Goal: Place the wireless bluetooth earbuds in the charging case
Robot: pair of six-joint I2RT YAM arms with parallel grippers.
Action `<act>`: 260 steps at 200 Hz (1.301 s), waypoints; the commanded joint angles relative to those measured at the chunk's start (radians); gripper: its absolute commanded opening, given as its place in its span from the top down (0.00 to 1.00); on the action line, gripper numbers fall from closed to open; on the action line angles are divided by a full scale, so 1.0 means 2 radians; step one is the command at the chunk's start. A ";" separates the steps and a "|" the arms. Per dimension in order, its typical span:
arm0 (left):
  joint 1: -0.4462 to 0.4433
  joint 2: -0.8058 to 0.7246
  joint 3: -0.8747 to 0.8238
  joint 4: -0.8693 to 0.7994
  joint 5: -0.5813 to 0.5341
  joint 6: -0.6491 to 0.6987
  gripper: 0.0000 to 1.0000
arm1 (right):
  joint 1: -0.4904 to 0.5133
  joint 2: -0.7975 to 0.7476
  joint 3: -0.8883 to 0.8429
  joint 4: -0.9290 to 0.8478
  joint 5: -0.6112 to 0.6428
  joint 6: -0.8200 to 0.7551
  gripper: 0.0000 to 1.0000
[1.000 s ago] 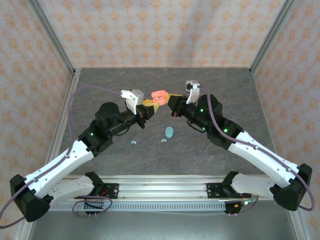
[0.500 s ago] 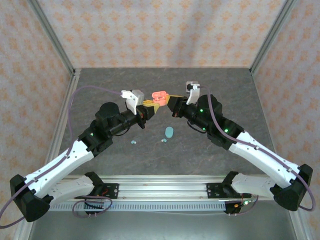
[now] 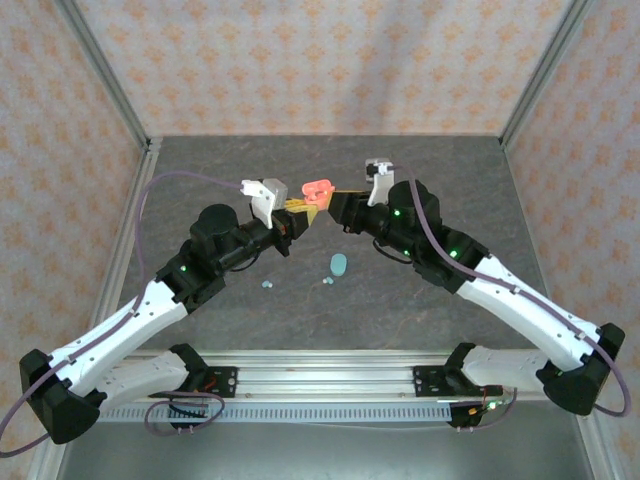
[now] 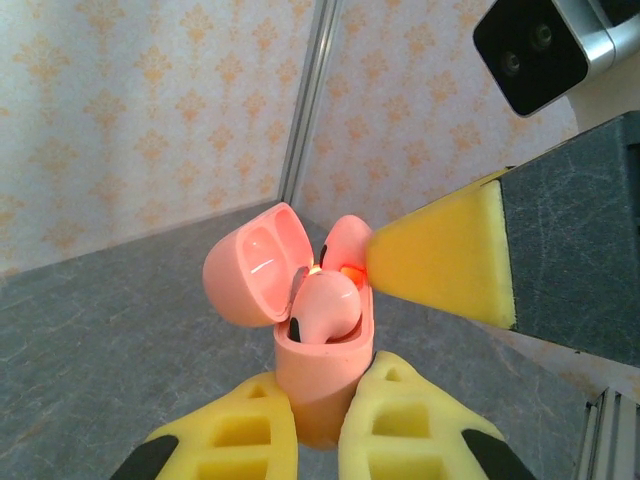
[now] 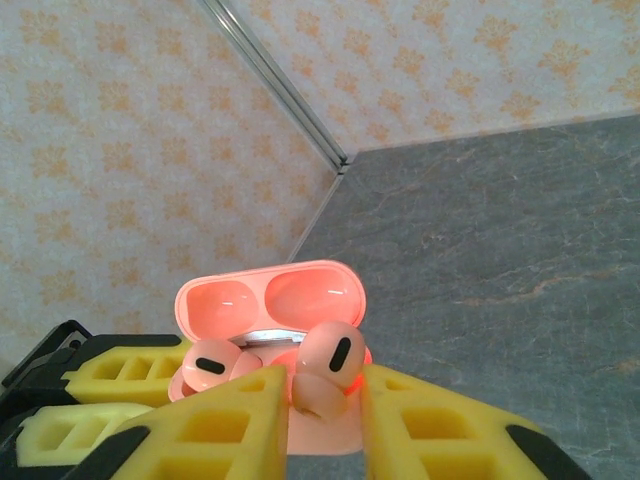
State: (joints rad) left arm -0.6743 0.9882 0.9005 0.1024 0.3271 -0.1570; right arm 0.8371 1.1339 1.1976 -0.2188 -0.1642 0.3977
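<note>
Coral charging case (image 4: pixel 320 372) is clamped upright in my left gripper (image 4: pixel 318 425), with the jaws closed against both sides of its lower body, lifted clear of the table (image 3: pixel 450 180) near the middle rear. The lid (image 4: pixel 250 265) is hinged back and fully open, its two hollow inner cups bare. Contents: the first coral earbud (image 5: pixel 210 362) sits low in its socket on the side toward the left gripper. The second coral earbud (image 5: pixel 328 362) stands taller in the neighbouring socket, its head well above the rim; I cannot tell how deep its stem goes. My right gripper (image 5: pixel 325 415) meets the case from the opposite side, jaws parted narrowly with the second earbud between them. One pad touches the earbud's head in the left wrist view; I cannot tell whether both pads press it. On the table nearer the bases lie a closed teal case (image 3: pixel 339 264) and two teal earbuds (image 3: pixel 267 285), all three apart.
</note>
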 commanded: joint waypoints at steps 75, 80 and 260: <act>-0.006 -0.002 0.004 0.032 0.002 0.001 1.00 | 0.006 0.023 0.067 -0.065 -0.032 -0.005 0.71; -0.006 -0.002 0.004 0.032 0.002 0.001 1.00 | 0.006 0.022 0.071 -0.069 -0.032 -0.003 0.71; -0.005 -0.004 -0.004 0.033 0.001 0.000 1.00 | 0.006 0.076 0.160 -0.163 -0.016 -0.005 0.60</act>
State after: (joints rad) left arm -0.6743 0.9886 0.9001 0.1173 0.2993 -0.1570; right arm 0.8463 1.2678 1.4731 -0.5049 -0.2096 0.3916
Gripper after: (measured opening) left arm 0.113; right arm 0.390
